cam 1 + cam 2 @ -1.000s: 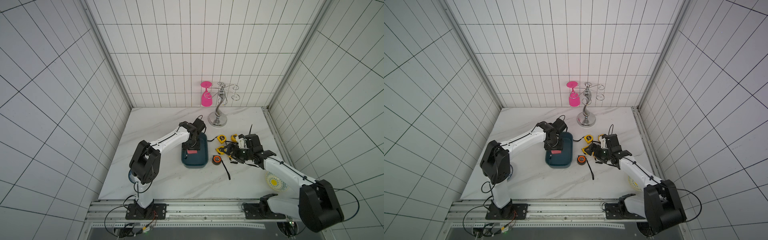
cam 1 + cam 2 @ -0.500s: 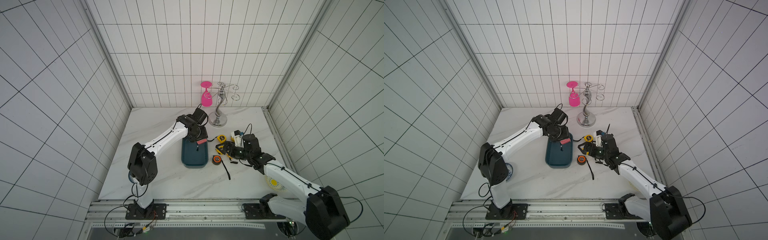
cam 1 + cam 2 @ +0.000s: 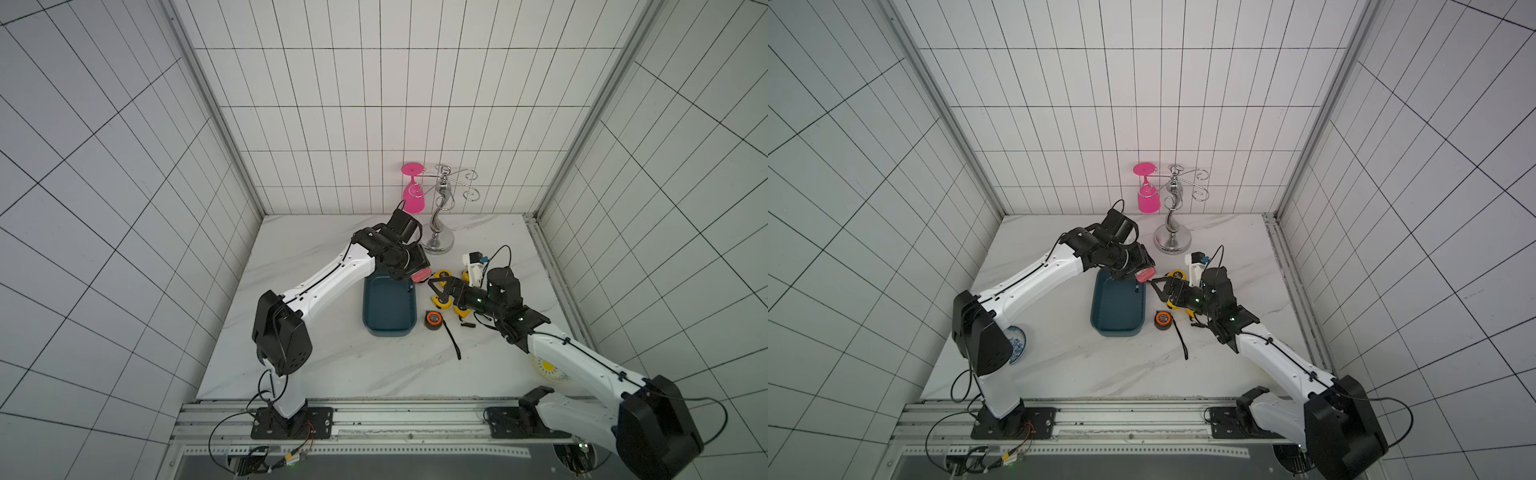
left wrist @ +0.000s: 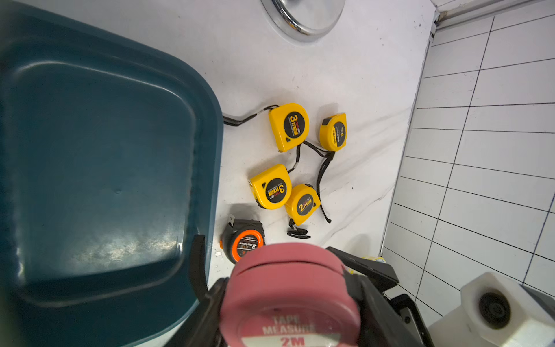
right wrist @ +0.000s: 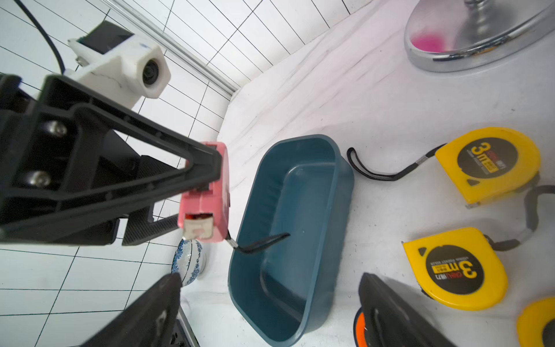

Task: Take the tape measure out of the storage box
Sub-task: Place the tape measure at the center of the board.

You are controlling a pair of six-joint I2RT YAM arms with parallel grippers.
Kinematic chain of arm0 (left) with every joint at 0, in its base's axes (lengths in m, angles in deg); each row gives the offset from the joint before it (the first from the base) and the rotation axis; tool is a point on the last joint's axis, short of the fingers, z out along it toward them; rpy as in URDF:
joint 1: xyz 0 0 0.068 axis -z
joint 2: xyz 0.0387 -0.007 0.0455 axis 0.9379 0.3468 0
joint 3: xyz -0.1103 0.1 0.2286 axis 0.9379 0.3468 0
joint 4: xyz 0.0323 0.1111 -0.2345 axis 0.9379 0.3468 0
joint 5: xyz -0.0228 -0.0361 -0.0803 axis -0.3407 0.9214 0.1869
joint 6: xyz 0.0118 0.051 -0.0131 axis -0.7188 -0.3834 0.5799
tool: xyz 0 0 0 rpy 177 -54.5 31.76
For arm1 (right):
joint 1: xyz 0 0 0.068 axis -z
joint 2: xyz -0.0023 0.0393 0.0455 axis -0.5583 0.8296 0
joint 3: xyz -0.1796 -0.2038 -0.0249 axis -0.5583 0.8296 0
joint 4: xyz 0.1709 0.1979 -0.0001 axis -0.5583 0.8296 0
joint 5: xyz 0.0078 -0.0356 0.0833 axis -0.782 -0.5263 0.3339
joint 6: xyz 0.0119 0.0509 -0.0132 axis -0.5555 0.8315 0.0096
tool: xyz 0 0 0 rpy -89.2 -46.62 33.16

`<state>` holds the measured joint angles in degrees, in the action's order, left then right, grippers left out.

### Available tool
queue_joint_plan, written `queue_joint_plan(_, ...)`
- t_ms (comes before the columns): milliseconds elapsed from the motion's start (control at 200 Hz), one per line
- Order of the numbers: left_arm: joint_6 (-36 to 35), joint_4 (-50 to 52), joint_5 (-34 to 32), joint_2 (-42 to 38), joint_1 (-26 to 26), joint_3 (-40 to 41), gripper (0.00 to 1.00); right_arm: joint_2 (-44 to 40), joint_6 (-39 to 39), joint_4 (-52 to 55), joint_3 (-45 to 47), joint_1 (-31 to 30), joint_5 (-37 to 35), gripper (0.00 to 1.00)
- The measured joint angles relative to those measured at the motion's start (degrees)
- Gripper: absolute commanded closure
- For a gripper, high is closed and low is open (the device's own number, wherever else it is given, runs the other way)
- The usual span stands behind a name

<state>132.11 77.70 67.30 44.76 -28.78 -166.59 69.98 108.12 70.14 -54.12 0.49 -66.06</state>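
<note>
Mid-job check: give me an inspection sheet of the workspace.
Surface: white marble table, grey-veined.
Job's things: storage box empty; pink tape measure held above its far corner; four yellow tape measures and an orange-black tape measure beside it.
Clutter: pink goblet hanging on chrome rack; blue-patterned bowl; yellow dish under right arm.
Grippers: left gripper shut on pink tape measure; right gripper open, empty.
Cables: tape's strap dangles into box; wires at arm bases.
Surroundings: white tiled walls.
</note>
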Motion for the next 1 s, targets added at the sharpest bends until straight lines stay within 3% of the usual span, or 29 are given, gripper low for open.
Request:
queue_joint_plan(350,1.84,-2.4,2.82,0.0,1.99,-0.11,1.0,0.33,-0.28,-2.38,0.02,-0.55,-0.68,0.19)
queue_joint_plan(795,4.13,-5.05,5.97,0.11,2.36,-0.04,1.0,0.83,0.11,-8.66,1.25,-1.14,-0.85,0.59)
queue_joint_plan(1005,4.66,-5.73,6.78,0.31,2.43,0.13,1.0,0.26,-0.04,-10.6,2.08,-1.6,-1.2,0.72)
